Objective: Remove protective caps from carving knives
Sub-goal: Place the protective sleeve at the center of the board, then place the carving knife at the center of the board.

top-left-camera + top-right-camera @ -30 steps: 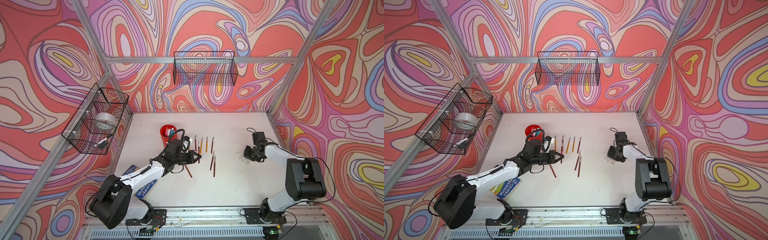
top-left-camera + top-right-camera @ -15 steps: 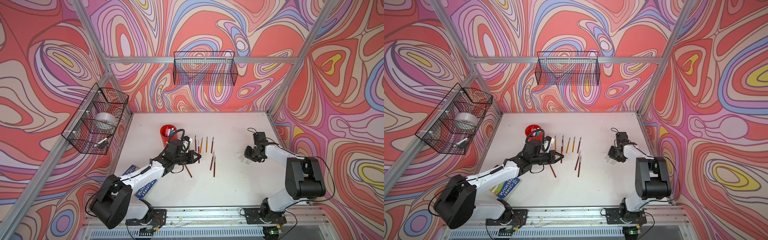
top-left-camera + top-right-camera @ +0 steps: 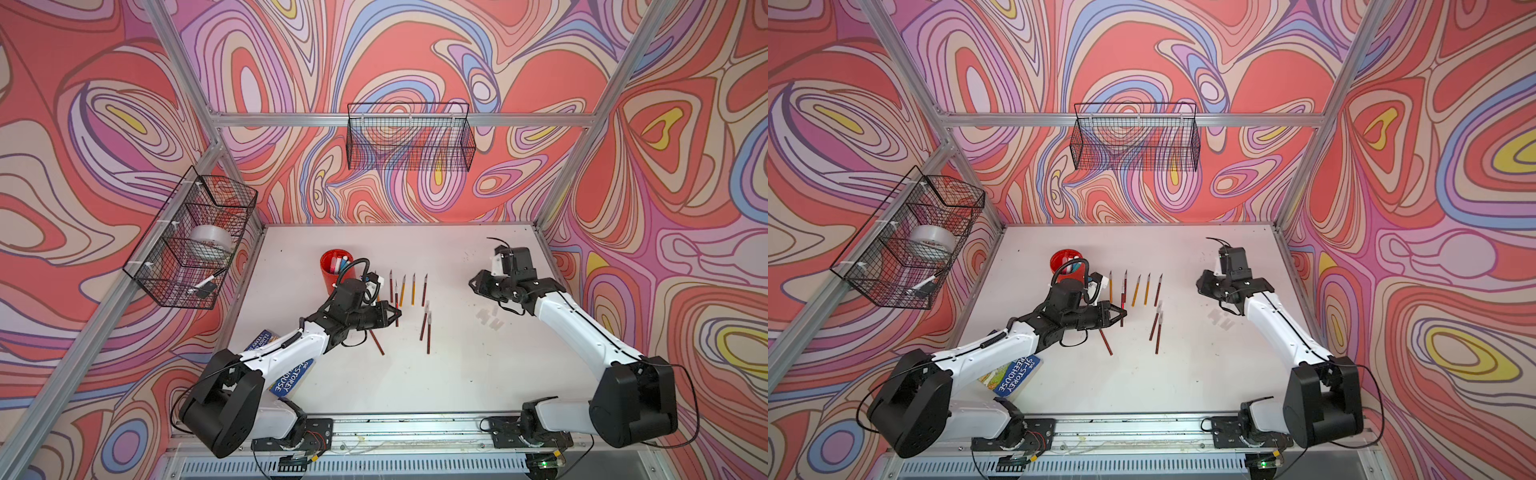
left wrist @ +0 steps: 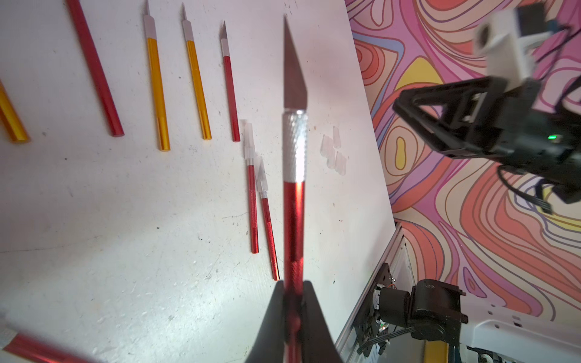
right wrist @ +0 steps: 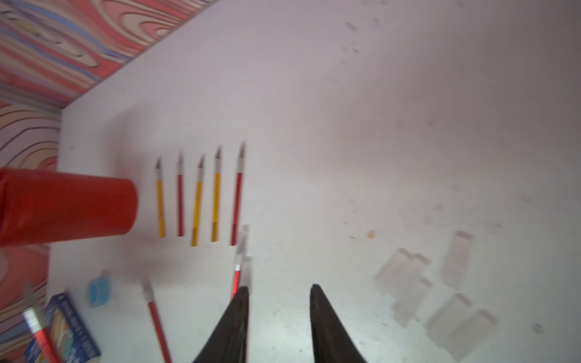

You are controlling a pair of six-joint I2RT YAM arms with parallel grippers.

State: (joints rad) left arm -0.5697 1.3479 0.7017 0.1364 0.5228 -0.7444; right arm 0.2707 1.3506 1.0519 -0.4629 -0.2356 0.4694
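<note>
**Holding one bared knife; two capped knives waiting**

1. Held knife (image 4: 294, 204). Red handle, knurled silver collar, blade bare. My left gripper (image 4: 294, 289) has its fingers pinched tight on the handle, well behind the collar, and holds it clear above the table (image 3: 415, 382), near the row.
2. Capped knives (image 4: 252, 201). Two red ones lie side by side, almost touching, near the table's middle. Each carries a whitish fitted cap (image 4: 249, 138) over its tip.
3. Row (image 3: 413, 289). Five knives, three yellow and two red, lie parallel beside the red cup (image 3: 328, 282). All blades are bare.
4. Lone knife (image 3: 377, 343). Red, lying slanted under my left arm. I cannot tell whether its tip is capped.
5. Loose caps (image 4: 340, 162). A small cluster flat on the table, well apart from the knives and near my right arm.
6. Right gripper (image 5: 279, 289). Its fingers are spread with nothing between them, above the table near the loose caps.

Handling, as I judge it: the knives are light and stiff, and the handles look smooth and likely slick. The knurled collar is the surest place to hold, keeping clear of the sharp blade. The caps look featherlight, slippery and easily crushed. I would nip a cap across its flat sides and pull straight along the handle's line.
</note>
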